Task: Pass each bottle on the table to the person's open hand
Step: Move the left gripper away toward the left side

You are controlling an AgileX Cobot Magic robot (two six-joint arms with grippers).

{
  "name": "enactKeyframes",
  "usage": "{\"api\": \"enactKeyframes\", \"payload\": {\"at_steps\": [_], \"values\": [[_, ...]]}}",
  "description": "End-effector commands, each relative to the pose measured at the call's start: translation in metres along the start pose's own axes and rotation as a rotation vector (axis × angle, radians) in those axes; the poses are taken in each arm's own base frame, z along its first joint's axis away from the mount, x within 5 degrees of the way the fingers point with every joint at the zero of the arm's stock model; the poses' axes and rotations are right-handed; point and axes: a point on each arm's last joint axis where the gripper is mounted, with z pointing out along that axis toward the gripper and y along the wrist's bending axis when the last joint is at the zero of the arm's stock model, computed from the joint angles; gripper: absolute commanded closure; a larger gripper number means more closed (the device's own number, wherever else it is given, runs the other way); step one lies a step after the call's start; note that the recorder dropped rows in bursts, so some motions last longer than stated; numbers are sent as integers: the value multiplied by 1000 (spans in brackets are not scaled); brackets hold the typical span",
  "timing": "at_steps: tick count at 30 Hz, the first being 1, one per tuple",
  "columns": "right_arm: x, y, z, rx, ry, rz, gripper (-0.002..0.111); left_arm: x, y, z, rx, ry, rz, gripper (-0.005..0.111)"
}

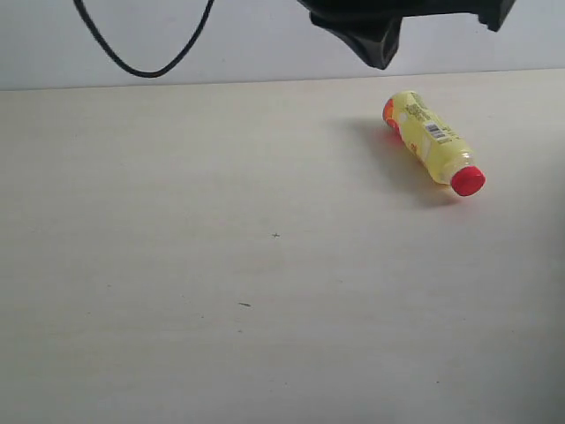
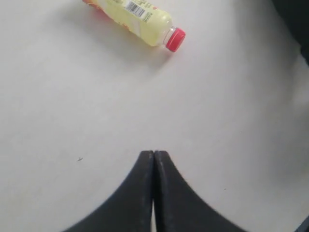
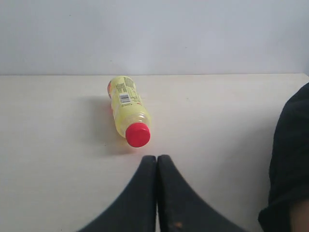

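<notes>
Yellow bottle (image 1: 430, 141): lying on its side on the table (image 1: 221, 283), near the far edge, toward the right — red cap (image 1: 468, 180) pointing near-right.
Left gripper (image 2: 153, 157): jaws pressed together, holding nothing, over bare tabletop, well apart from the bottle.
Right gripper (image 3: 157, 159): jaws pressed together, empty — tips well away from the cap, not touching.

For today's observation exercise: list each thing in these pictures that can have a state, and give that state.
Yellow bottle: lying on its side on the table, not held.
Red cap: on the bottle.
Left gripper: shut, holding nothing.
Right gripper: shut, holding nothing.
</notes>
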Motion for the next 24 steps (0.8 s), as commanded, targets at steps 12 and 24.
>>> {"api": "enactKeyframes", "payload": {"at_steps": [12, 24], "values": [[1, 0, 0, 6, -5, 0, 108, 48, 33, -48, -136, -98, -14, 107], [1, 0, 0, 6, -5, 0, 108, 142, 55, -79, -1, -373, -1, 107]]}}
